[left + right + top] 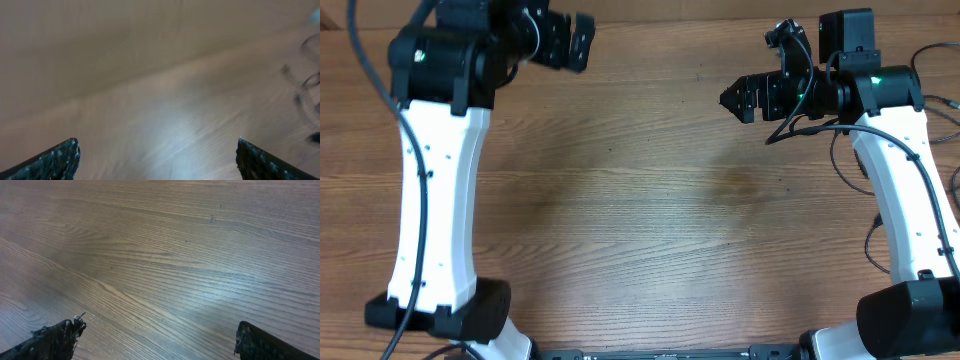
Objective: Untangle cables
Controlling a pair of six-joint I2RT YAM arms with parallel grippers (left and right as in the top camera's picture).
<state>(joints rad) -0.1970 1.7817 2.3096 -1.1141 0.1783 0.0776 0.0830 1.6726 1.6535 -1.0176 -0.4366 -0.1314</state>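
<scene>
Wooden table [620, 200], light brown, with its grain running side to side in the overhead view. A faint darker patch [740, 182] lies right of centre. Small dark specks [212, 219] show in the right wrist view.

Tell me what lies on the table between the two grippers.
Nothing: in the overhead view, the table between the left gripper and the right gripper is bare wood.

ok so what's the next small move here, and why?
Probably swing the right arm toward the right edge of the table: its fingers stand open and empty over bare wood, as do the left fingers, and the only thin cables on the table lie there, beyond that arm.
</scene>
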